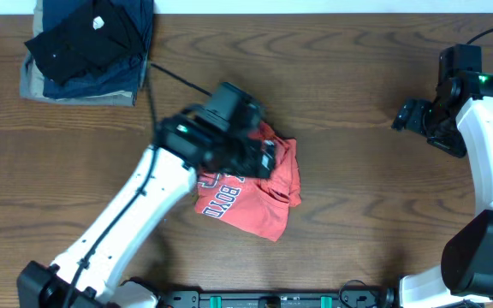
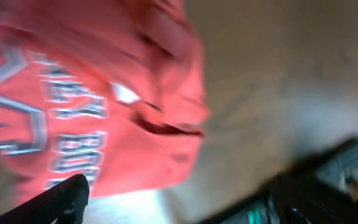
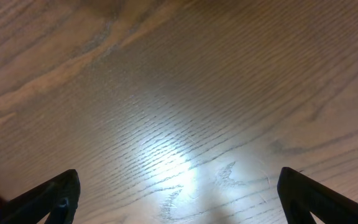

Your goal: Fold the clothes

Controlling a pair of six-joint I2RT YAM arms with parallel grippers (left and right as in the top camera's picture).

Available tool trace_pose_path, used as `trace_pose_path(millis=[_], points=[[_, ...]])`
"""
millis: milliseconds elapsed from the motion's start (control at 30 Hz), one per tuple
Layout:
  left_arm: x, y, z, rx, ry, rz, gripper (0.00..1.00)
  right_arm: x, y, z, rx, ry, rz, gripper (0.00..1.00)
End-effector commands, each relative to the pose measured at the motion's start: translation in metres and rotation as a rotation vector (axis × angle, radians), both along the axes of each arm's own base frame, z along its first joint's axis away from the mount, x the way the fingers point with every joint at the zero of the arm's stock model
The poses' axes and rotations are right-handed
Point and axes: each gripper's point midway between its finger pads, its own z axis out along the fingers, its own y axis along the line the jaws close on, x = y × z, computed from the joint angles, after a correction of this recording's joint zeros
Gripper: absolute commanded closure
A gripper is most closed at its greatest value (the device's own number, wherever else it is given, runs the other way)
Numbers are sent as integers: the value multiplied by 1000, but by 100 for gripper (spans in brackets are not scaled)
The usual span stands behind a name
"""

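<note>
left gripper (image 2: 182, 186) fills the bottom of the left wrist view: one dark finger (image 2: 55, 200) at lower left, the other side a dark blur at lower right, wide apart, nothing pinched between them, so jaws open. the whole view is motion-blurred. just past the fingers lies the orange-red t-shirt (image 2: 104, 93), white-edged dark block lettering facing up, a rumpled fold along its right edge, bare wooden table (image 2: 278, 74) beside it. overhead: the left arm (image 1: 135, 214) reaches in from the bottom left, its wrist and gripper over the shirt's upper left part and hiding it. the shirt sits bunched in a rough lump near the middle of the table, not flat, lettering showing on its lower left portion, creased folds at the right side. can't tell from the pictures whether the fingers touch the cloth. right gripper (image 3: 179, 177) is well apart from the shirt at the far right of the table, both fingertips spread wide over bare wood, open and holding nothing; a sliver of red shows at the left edge of the right wrist view. stack of folded garments (image 1: 84, 43) in the top left corner, black on top, navy under it, light grey-blue at the bottom. a black cable (image 1: 178, 81) runs from near that stack toward the left wrist
</note>
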Motion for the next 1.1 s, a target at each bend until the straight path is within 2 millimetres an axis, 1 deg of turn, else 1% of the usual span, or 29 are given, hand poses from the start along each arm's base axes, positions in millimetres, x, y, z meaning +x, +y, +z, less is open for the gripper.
trace_pose_path(millis=[0,67,167,233,300,400,533,633,733,867,967,1067], points=[[22,26,-14,56,16,97,6,2,0,5,-3,-16,8,1],[28,33,-27,76,53,122,6,2,0,5,-3,-16,8,1],[32,33,-51,106,119,138,6,2,0,5,-3,-16,8,1],[34,29,-66,105,165,143,6,2,0,5,-3,-16,8,1],[37,19,-81,78,204,131,6,2,0,5,-3,-16,8,1],[46,13,-101,75,224,136,6,2,0,5,-3,-16,8,1],[53,10,-118,78,244,160,6,2,0,5,-3,-16,8,1],[54,9,-124,80,257,178,8,2,0,5,-3,-16,8,1],[56,8,-124,75,250,176,16,2,0,5,-3,-16,8,1],[63,-2,-120,19,227,164,32,2,0,5,-3,-16,8,1],[67,-11,-117,-14,206,149,35,2,0,5,-3,-16,8,1],[68,-13,-118,-16,202,144,41,2,0,5,-3,-16,8,1]])
